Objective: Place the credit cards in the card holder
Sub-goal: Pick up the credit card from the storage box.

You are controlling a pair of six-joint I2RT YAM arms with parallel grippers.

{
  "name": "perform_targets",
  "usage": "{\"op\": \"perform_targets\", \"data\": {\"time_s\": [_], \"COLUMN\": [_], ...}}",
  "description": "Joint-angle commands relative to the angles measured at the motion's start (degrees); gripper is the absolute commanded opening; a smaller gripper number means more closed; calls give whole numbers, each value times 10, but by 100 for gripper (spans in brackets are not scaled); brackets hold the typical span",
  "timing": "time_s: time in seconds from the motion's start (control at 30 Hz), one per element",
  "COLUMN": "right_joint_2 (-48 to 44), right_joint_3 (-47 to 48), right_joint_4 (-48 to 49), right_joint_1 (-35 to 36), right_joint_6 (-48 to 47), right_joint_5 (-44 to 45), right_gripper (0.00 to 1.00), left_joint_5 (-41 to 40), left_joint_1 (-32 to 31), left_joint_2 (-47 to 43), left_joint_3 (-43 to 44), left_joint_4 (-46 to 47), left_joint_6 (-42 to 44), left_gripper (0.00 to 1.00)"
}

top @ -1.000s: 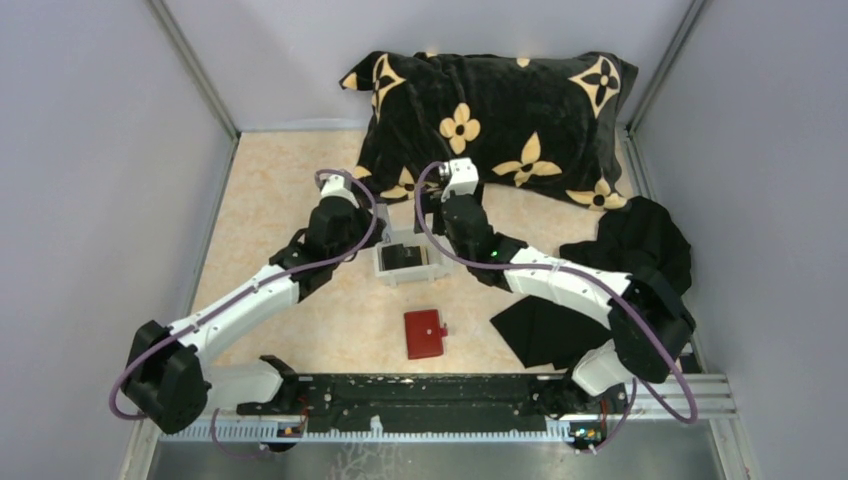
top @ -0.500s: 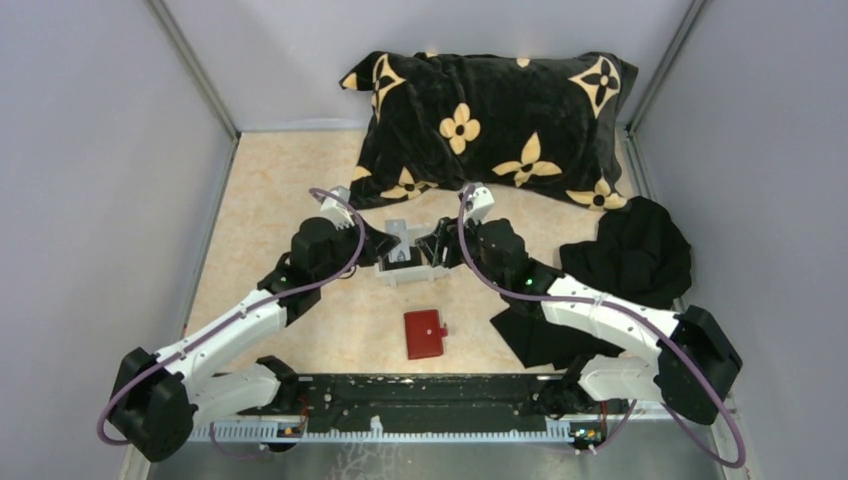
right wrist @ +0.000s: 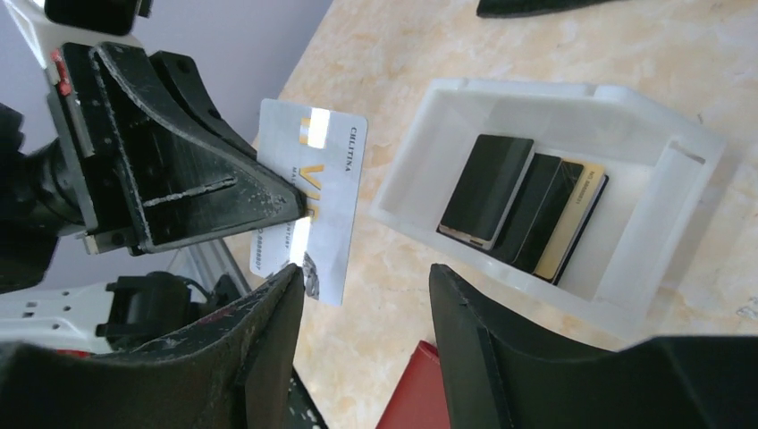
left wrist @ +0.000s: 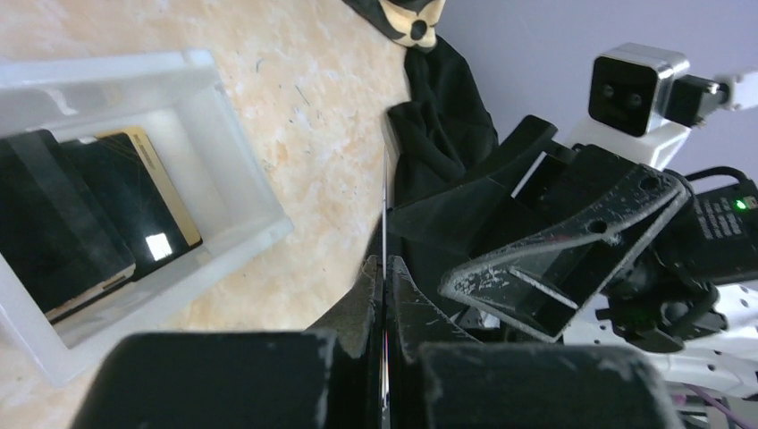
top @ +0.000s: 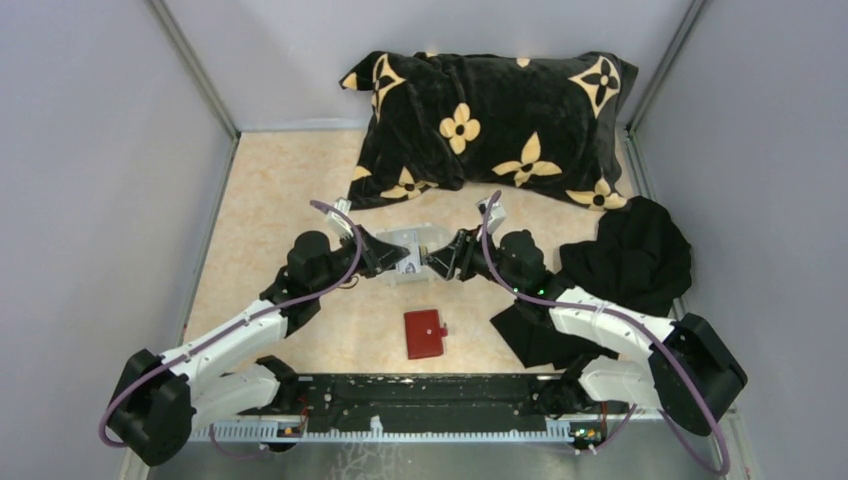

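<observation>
My left gripper [left wrist: 384, 268] is shut on a pale credit card [right wrist: 313, 197], seen edge-on in the left wrist view [left wrist: 384, 192] and held upright above the table. My right gripper [right wrist: 366, 277] is open and empty; one finger tip is beside the card's lower edge. In the top view both grippers, left [top: 396, 260] and right [top: 440, 262], face each other over the white tray [top: 418, 236]. Black cards [right wrist: 487, 189] and a yellowish one [right wrist: 576, 214] lie in the tray [right wrist: 661, 197]. The red card holder [top: 425, 333] lies shut on the table nearer the arm bases.
A black pillow with yellow flowers [top: 490, 110] lies at the back. Black cloth [top: 630, 250] is heaped at the right, with a flat piece [top: 535, 328] beside the card holder. Grey walls close in the left and right sides.
Both grippers came back from the far side of the tray to over it. The left gripper now holds a pale card that it took out of the tray.
</observation>
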Motion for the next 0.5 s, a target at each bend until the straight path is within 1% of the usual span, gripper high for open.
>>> {"op": "perform_targets", "data": {"time_s": [0.0, 0.23, 0.47], "right_joint_2": [-15, 16, 43], "right_joint_3": [-15, -34, -40], "right_joint_4": [102, 176, 203], "right_joint_1": [-23, -50, -54], "right_joint_6": [44, 94, 110], "right_joint_5": [-72, -131, -159], "right_gripper": [55, 55, 56], "left_joint_5": [32, 58, 81], "left_joint_1": [4, 8, 15], "left_joint_2": [-4, 25, 58], "left_joint_3": [-21, -41, -61], "left_joint_4": [70, 139, 214], "left_joint_6": [-41, -83, -123], "left_gripper": [0, 0, 0]}}
